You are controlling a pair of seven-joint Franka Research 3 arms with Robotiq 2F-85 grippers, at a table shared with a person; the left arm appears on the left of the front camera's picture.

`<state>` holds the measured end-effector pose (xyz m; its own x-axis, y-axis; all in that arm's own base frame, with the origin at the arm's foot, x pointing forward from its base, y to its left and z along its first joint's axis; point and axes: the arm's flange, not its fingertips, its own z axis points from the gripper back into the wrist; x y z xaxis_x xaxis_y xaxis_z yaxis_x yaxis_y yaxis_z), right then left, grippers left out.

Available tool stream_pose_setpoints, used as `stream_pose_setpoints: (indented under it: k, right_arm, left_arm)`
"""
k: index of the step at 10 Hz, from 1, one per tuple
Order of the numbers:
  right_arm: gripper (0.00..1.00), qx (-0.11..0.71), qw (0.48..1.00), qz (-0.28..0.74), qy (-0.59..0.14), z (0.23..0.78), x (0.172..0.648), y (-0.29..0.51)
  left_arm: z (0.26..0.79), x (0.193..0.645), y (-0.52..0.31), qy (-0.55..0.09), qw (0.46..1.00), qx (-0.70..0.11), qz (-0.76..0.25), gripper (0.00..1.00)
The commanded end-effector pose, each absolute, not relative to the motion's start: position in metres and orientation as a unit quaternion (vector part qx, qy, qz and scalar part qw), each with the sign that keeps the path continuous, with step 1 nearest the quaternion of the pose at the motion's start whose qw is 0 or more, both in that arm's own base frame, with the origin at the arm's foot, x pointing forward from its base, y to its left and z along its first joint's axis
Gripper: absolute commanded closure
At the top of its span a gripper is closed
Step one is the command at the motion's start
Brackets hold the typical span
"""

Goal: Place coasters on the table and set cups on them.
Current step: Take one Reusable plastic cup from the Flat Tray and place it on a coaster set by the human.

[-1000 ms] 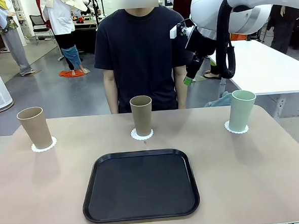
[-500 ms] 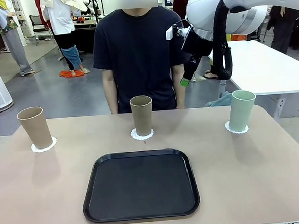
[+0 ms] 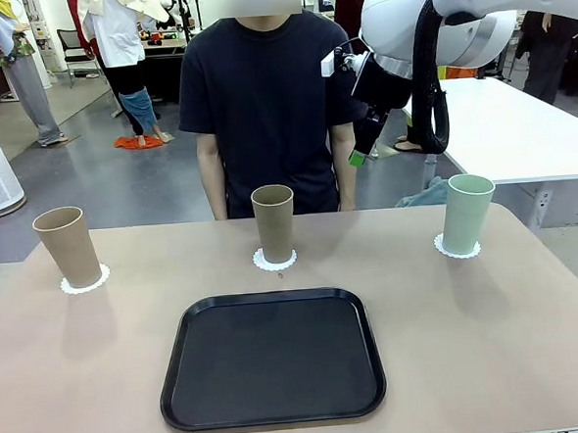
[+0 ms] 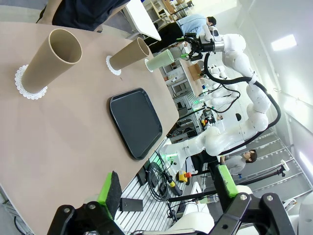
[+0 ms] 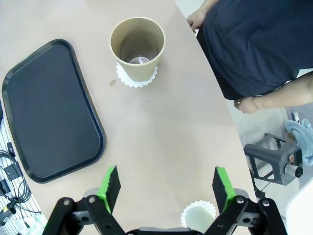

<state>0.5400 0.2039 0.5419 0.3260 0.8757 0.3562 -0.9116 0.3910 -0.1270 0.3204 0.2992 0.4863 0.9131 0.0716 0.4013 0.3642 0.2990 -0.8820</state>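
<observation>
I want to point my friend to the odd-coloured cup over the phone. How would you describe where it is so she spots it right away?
Start at the big beige table with the black tray in its middle. Beyond the tray, three tall cups stand in a row, each on a small white lacy coaster. Hers is the mint green cup at the picture's right end, standing on its coaster; the other two cups are tan-brown.
</observation>
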Motion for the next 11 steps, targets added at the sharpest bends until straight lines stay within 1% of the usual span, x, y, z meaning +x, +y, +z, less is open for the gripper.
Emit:
stream_pose_setpoints:
  k: [1,2,3,4,5,6,7,10,11]
  right_arm:
    - [0.00,0.047,0.814,0.547,-0.190,0.540,0.542,0.204]
    - [0.00,0.048,0.813,0.550,-0.187,0.542,0.540,0.204]
    - [0.00,0.038,0.847,0.503,-0.170,0.542,0.534,0.169]
    - [0.00,0.026,0.880,0.443,-0.170,0.552,0.533,0.134]
    - [0.00,0.020,0.900,0.401,-0.169,0.559,0.530,0.108]
    - [0.00,-0.003,0.920,0.357,-0.161,0.564,0.523,0.079]
    - [0.00,-0.020,0.937,0.319,-0.140,0.569,0.515,0.050]
    - [0.00,-0.027,0.959,0.260,-0.108,0.576,0.499,0.006]
    - [0.00,-0.006,0.955,0.281,-0.098,0.576,0.496,0.005]
  left_arm:
    - [0.489,0.320,0.300,-0.187,0.786,-0.583,-0.088,0.00]
    - [0.489,0.320,0.300,-0.187,0.786,-0.583,-0.088,0.00]
    - [0.489,0.320,0.300,-0.187,0.786,-0.583,-0.088,0.00]
    - [0.489,0.320,0.300,-0.187,0.786,-0.583,-0.088,0.00]
    - [0.489,0.320,0.300,-0.187,0.786,-0.583,-0.088,0.00]
    - [0.489,0.320,0.300,-0.187,0.786,-0.583,-0.088,0.00]
    - [0.489,0.320,0.300,-0.187,0.786,-0.583,-0.088,0.00]
    - [0.489,0.320,0.300,-0.187,0.786,-0.583,-0.088,0.00]
    - [0.489,0.320,0.300,-0.187,0.786,-0.583,-0.088,0.00]
